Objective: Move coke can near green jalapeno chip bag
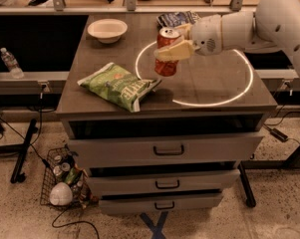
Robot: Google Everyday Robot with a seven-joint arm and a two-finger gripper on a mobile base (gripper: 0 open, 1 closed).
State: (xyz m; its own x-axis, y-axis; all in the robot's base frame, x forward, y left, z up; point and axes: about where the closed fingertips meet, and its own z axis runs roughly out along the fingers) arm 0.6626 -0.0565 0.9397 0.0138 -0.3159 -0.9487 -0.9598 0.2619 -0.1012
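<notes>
You have the grey drawer cabinet point(217, 86) filling the middle of your view, its dark top carrying everything and three drawers stacked below. A bright ring of light point(241, 91) lies across the right half of that top. Your white arm point(274, 19) comes in from the upper right and reaches leftward over the ring.

The green jalapeno chip bag point(118, 85) lies flat near the front left of the top, with one corner pointing toward the ring. On the floor to the left of the cabinet sits a wire basket point(65, 176) holding assorted clutter. A white bowl point(107, 30) rests at the back left of the top, well apart from the chip bag. A dark blue bag point(177, 18) lies at the back edge, just behind your arm's wrist.

Your gripper point(172, 43) sits above the left rim of the ring, its fingers clamped on the coke can point(165, 66) around the can's upper half. The can is tipped slightly and appears to be held just clear of the tabletop. It is near the chip bag's right corner, not touching it. A small water bottle point(11, 63) stands on the ledge at the far left.
</notes>
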